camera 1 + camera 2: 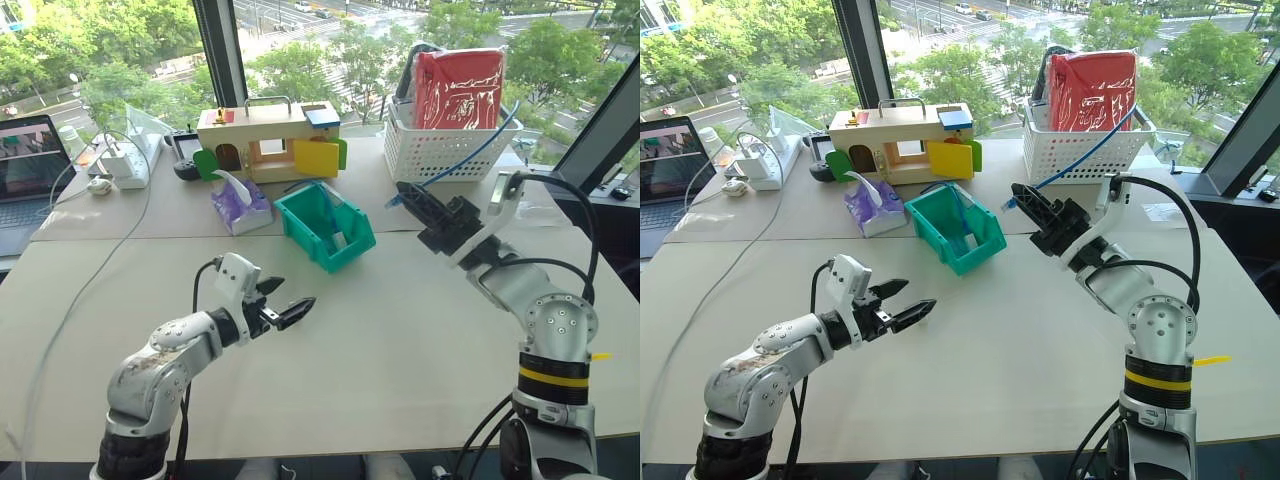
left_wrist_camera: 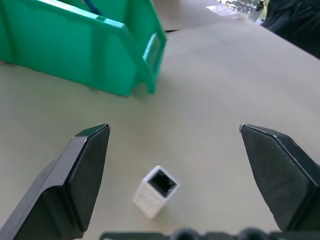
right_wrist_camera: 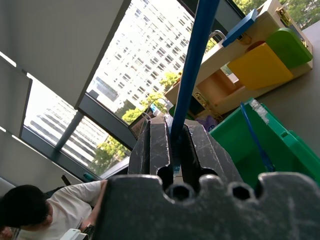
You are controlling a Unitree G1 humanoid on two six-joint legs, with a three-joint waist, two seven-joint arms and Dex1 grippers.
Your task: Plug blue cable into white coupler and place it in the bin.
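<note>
The right claw (image 1: 408, 194) is clamped shut on the thin bright-blue cable (image 3: 194, 60), which runs up from between its 2 black fingers toward the white lattice basket (image 1: 440, 150) at 12 o'clock. The left claw (image 1: 290, 303) stands wide, holding nothing, low over the beige counter (image 1: 400, 340). The tiny white cube-shaped plastic coupler (image 2: 156, 191) lies on the counter between its fingers, dark socket facing up. The teal-green plastic bin (image 1: 325, 228) sits at 1 o'clock from the left claw, well apart. No legible writing.
</note>
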